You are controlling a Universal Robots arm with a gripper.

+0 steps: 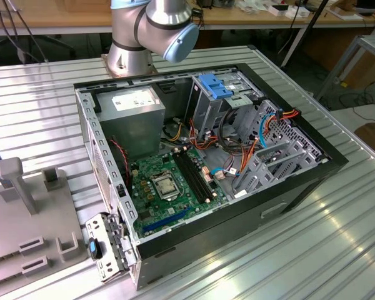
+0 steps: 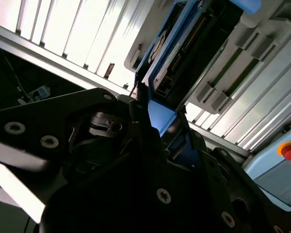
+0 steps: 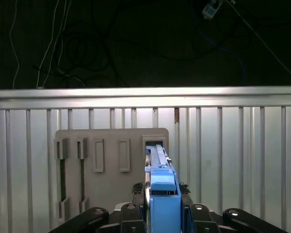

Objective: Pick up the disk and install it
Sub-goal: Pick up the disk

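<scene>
The disk [image 3: 157, 162] stands on edge, its blue plastic frame toward the camera and its far end in a slot of a grey slotted holder [image 3: 111, 141]. My gripper [image 3: 160, 193] is shut on the disk, with a black finger [image 3: 136, 191] pressed against each side of the blue frame. In the second wrist view the disk [image 2: 177, 46] reaches away from the gripper [image 2: 161, 127] over the ribbed metal table. The open computer case [image 1: 287, 187] lies on its side in the exterior view, and a drive cage with blue clips [image 1: 215, 84] sits at its far end.
The arm's base [image 1: 128, 53] stands behind the case. A green circuit board [image 1: 169, 181] and a grey metal box with a white label [image 1: 134, 103] are inside the case. The grey slotted holder [image 1: 25, 212] lies at the exterior view's left. A red button [image 2: 290, 151] sits on a pale box.
</scene>
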